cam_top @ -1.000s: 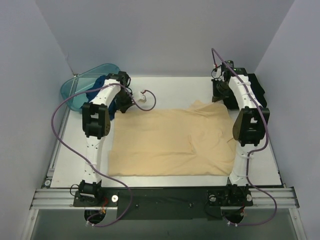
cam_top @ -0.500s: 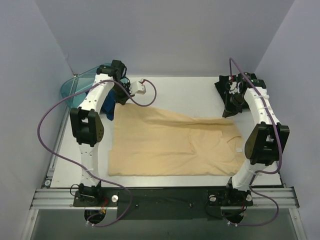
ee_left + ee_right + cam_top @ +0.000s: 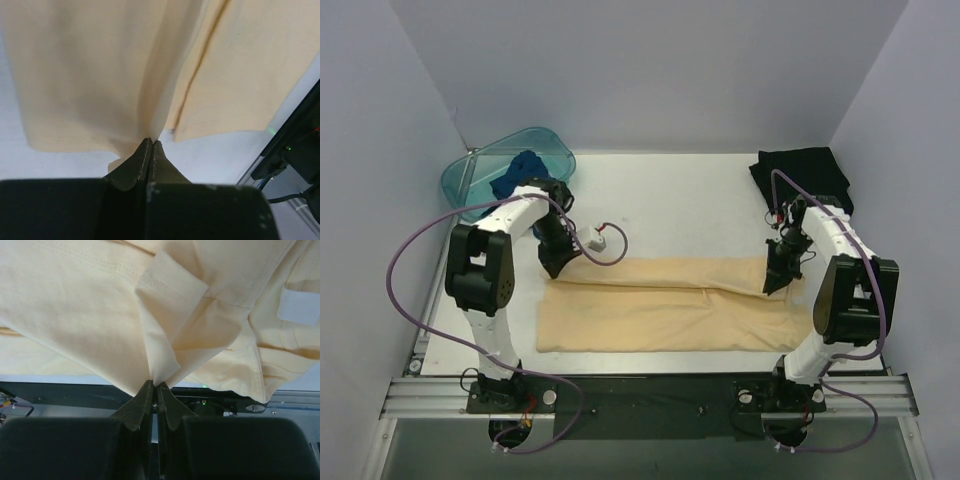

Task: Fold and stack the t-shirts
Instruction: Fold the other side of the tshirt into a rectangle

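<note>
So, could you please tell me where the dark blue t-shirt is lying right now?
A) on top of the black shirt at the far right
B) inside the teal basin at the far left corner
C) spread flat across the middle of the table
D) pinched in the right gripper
B: the dark blue t-shirt lies bunched inside the teal basin, while the left gripper and right gripper are shut on the yellow-tan shirt.

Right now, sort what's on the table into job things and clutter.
Job:
tan t-shirt, pinched by left gripper and right gripper
black t-shirt
dark blue t-shirt, lying in the teal basin

Lying about:
teal basin
</note>
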Available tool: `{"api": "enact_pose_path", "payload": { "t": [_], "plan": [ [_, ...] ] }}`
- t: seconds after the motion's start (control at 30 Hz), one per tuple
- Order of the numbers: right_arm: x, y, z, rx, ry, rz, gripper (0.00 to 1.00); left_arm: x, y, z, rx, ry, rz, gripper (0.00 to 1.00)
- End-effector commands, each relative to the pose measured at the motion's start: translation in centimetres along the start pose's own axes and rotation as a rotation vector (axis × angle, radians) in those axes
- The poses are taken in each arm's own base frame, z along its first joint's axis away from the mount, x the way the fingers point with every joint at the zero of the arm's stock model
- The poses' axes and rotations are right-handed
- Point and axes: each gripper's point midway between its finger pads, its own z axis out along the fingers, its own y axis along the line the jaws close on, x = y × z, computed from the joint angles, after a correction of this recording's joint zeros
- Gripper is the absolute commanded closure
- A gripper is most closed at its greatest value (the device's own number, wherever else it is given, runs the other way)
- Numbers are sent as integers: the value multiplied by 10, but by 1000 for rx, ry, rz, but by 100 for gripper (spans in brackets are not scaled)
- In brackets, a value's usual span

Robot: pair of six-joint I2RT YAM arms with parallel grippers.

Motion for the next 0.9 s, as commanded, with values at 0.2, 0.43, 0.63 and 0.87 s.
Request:
{"api": "enact_pose_path", "payload": {
  "t": [0.2,0.43,0.63,0.87],
  "plan": [
    [33,-12,0,64,165,69,100,16,-17,26,7,89,58,100],
    [45,-11,-8,95,255,104,100,15,12,6,-116,115,82,100],
    [53,-17,-27,167,235,112,100,18,21,-3,-140,130,82,100],
    [47,-21,-10,190,320,118,100,7,2,20,-61,78,70,100]
  ]
}}
